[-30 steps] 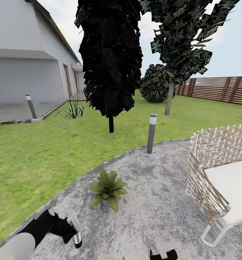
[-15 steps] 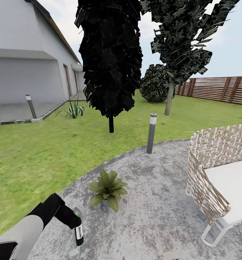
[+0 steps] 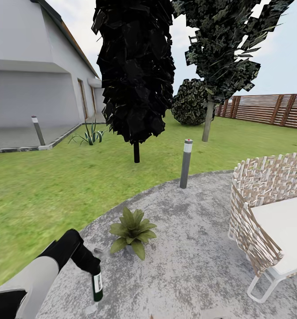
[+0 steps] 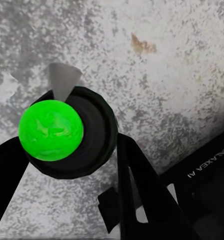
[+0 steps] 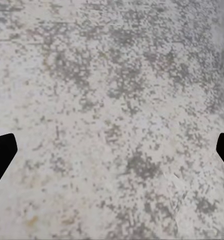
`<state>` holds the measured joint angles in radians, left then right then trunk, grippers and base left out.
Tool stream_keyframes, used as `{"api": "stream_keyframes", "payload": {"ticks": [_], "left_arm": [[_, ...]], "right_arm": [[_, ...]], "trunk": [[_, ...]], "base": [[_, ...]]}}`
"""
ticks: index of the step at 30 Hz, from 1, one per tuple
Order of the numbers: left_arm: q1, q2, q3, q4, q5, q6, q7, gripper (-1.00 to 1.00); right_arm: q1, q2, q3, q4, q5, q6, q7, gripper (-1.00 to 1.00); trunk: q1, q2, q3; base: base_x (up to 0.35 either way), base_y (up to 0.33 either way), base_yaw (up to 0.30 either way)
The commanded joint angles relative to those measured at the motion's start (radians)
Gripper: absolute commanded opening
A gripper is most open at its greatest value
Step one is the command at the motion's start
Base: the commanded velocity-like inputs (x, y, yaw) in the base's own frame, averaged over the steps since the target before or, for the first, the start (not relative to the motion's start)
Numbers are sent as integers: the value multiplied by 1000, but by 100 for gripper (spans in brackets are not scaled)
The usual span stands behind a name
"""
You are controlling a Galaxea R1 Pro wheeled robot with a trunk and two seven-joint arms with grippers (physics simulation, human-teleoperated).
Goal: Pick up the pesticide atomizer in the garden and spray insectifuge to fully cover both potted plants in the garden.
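Observation:
The pesticide atomizer (image 3: 97, 284) is a dark bottle with a pale label, upright just above the grey patio at the lower left of the head view. My left gripper (image 3: 92, 267) is shut on its upper part. In the left wrist view its round top (image 4: 50, 129) glows bright green, with my left gripper (image 4: 71, 150) and its black fingers (image 4: 134, 175) on either side of the bottle. One potted plant (image 3: 132, 230), a low rosette of green leaves, stands on the patio a short way beyond and right of the bottle. My right gripper (image 5: 112, 150) is open over bare paving.
A grey bollard (image 3: 186, 163) stands at the patio's far edge. A woven chair (image 3: 266, 212) with a white cushion is at the right. Lawn (image 3: 46, 190), two dark trees, a round shrub (image 3: 190, 102), a slatted fence (image 3: 272, 108) and a house (image 3: 33, 75) lie beyond.
My left arm has swung up and to the right, carrying the bottle a little closer to the plant. The dark part at the bottom edge has left the head view.

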<state>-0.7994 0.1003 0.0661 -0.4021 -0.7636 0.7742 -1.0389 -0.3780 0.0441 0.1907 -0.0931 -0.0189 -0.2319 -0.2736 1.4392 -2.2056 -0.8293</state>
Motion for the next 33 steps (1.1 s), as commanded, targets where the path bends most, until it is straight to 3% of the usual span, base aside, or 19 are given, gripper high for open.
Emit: {"api": "stream_keyframes", "payload": {"ticks": [1, 7, 25, 33], "left_arm": [[-2, -2, 7, -2, -10, 12, -7, -100], [-6, -4, 6, -4, -12, 17, -3, -100], [4, -4, 5, -23, -20, 23, 2, -100], [11, 4, -28, -22, -42, 23, 1, -100]], "right_arm": [[-1, -5, 7, 1, -3, -2, -5, 100], [0, -8, 7, 3, -4, -3, -6, 100], [1, -6, 7, 3, -4, -4, -7, 100], [1, -6, 7, 3, -4, -4, -7, 100]], "trunk": [[0, 0, -1], [0, 0, -1], [0, 0, -1], [0, 0, -1]], "base": [[0, 0, 0], [50, -32, 0], [228, -177, -3], [19, -9, -219]]}}
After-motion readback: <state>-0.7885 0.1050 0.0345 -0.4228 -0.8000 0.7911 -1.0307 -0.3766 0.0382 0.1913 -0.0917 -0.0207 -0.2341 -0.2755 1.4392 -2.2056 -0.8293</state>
